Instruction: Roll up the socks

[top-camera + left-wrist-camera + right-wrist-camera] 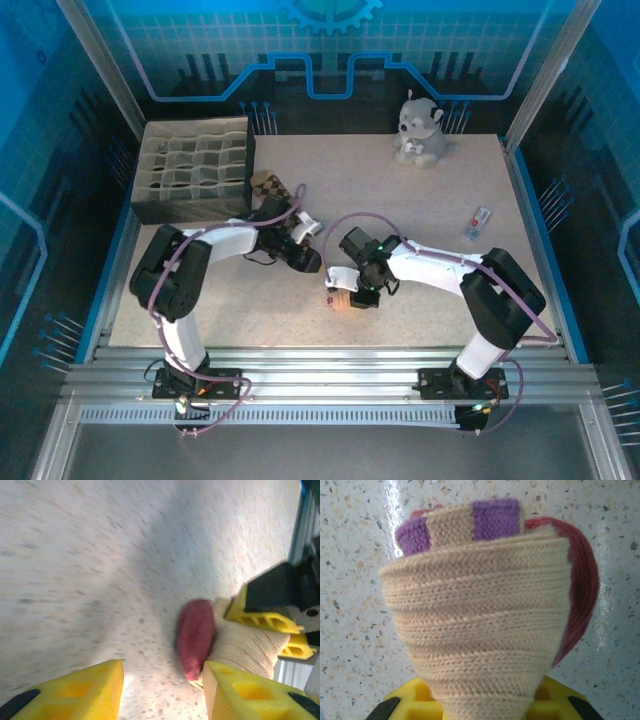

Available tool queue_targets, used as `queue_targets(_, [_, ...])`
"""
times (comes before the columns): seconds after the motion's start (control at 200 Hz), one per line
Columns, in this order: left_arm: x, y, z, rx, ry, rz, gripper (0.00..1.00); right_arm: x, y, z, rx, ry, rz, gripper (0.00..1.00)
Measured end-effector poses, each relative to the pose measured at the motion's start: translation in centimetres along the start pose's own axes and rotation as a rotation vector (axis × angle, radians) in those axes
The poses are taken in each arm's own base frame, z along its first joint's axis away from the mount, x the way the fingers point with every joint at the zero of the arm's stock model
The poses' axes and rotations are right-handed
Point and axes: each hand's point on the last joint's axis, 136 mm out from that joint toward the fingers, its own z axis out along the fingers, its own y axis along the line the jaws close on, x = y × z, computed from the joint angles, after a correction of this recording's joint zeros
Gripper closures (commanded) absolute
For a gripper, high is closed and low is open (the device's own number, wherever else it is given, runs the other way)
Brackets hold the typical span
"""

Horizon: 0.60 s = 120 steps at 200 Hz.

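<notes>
Left wrist view has the left hand [164, 672] roughly half open. Its yellow fingers [90, 690] are apart with nothing clamped between them, just bare speckled counter [75, 555] in the gap. The red toe of the striped sock [195, 637] lies right by the finger on the right of that picture, but I can't tell if they actually touch. This view also catches the right hand [257, 636] from the outside, up near the right edge, with its yellow fingers pinched on the beige body of that sock.

Right wrist view gives the close-up. The sock is rolled into a fat bundle with beige ribbed knit wrapped round the outside. Purple-looking stripes poke out at the top and a red edge curls down the right side. The roll is squeezed between that hand's two fingers at the bottom of the picture, so it's closed and gripping the sock just over the counter.

Top external view adds the layout. Both hands meet around the middle of the counter, a bit toward the near side, and the roll is a small lump under the right one. The argyle sock [268, 184] lies far left, just beside a divided box [195, 170] and close by the left arm. A grey plush toy [420, 130] sits at the far edge toward the right.
</notes>
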Motion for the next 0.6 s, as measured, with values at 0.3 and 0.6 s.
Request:
queue_targets(0.3, [1.4, -3.0, -2.4, -0.036, -0.230, 0.342, 0.50, 0.4, -0.1, -0.2, -0.099, -0.009, 0.084, 1.00])
queue_targets(0.6, [5.1, -6.8, 1.4, -0.083, -0.235, 0.727, 0.39, 0.6, -0.1, -0.2, -0.219, -0.019, 0.169, 1.00])
